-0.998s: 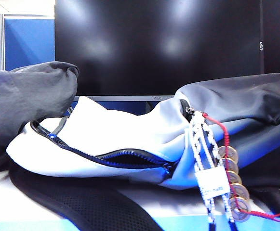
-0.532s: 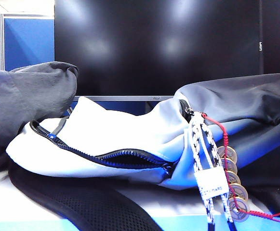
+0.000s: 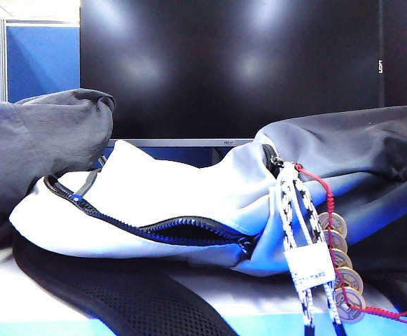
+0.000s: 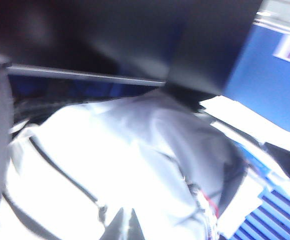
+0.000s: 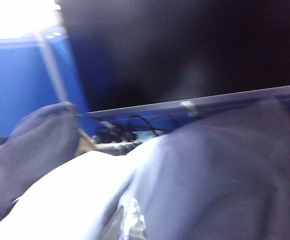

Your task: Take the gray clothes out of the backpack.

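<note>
Seen filling the lower half of the exterior view: large backpack of pale gray-white and dark gray panels [image 3: 189, 203], lying on its side, navy zipper [image 3: 154, 227] partly open. Behind it, wide black monitor [image 3: 231, 70] closing off the background; blue partition panel [image 3: 38, 63] at upper left. Resting at left edge, outside and touching the bag: bulky wrinkled charcoal-gray clothes [image 3: 35, 147]. Hanging at lower right: braided white-navy cord [image 3: 294, 217] beside red string of brass coins [image 3: 340, 259]. Shown only in blurred left wrist view: white papers [image 4: 244, 120]. Left gripper and right gripper each at the bottom of its own wrist view, both closed, holding nothing visible.
</note>
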You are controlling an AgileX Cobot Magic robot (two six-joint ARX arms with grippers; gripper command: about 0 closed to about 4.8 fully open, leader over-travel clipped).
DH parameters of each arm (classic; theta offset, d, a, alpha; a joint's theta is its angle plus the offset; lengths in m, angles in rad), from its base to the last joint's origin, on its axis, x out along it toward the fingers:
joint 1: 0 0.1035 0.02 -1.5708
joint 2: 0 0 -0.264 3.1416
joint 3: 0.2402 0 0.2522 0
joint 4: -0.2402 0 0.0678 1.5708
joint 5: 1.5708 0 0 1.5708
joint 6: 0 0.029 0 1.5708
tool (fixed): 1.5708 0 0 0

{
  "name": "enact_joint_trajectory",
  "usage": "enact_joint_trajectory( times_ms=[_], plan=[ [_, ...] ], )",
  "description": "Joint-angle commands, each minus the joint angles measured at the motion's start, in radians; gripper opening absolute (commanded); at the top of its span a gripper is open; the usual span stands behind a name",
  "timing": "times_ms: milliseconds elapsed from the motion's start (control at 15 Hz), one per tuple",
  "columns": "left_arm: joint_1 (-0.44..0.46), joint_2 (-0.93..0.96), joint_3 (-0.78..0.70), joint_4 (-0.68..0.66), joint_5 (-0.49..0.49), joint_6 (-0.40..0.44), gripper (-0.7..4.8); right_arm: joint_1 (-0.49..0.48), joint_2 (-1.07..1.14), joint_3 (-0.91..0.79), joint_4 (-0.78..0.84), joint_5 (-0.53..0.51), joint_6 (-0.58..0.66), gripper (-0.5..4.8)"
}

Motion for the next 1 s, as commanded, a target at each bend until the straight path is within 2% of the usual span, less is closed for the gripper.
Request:
enact_joint_trajectory(
  times_ms=[67,200,266,399,532,666,799,865,998],
  plan=[
    [-0.067,-0.003,-0.058,0.014,0.006,-0.014,-0.05,0.002,-0.004,-0.007,0.002,0.007,0.012,-0.06],
    [-0.085,-0.003,-0.122,0.018,-0.021,-0.058,-0.06,0.001,-0.004,-0.007,0.011,0.007,0.011,-0.06],
    [-0.085,-0.003,-0.169,0.049,-0.064,-0.088,-0.06,0.003,-0.004,-0.007,0.000,-0.002,0.011,-0.06],
    [-0.085,-0.003,-0.264,0.164,-0.069,-0.130,-0.05,0.002,-0.004,-0.007,-0.027,-0.008,0.011,-0.06],
    [-0.085,-0.003,-0.328,0.264,-0.059,-0.126,-0.05,0.002,-0.004,-0.007,-0.051,-0.008,0.010,-0.06],
    [-0.085,-0.003,-0.327,0.253,-0.166,-0.055,-0.05,0.002,-0.004,-0.007,-0.071,-0.008,0.010,-0.06],
    [-0.085,-0.003,-0.327,0.235,-0.260,-0.106,-0.04,0.002,-0.004,-0.007,-0.096,-0.007,0.010,-0.06],
    [-0.085,-0.003,-0.327,0.212,-0.261,-0.143,-0.05,0.002,-0.004,-0.007,-0.105,-0.007,0.010,-0.06],
    [-0.085,-0.003,-0.327,0.193,-0.262,-0.129,-0.05,0.002,-0.004,-0.007,-0.118,-0.007,0.010,-0.06]
  ],
)
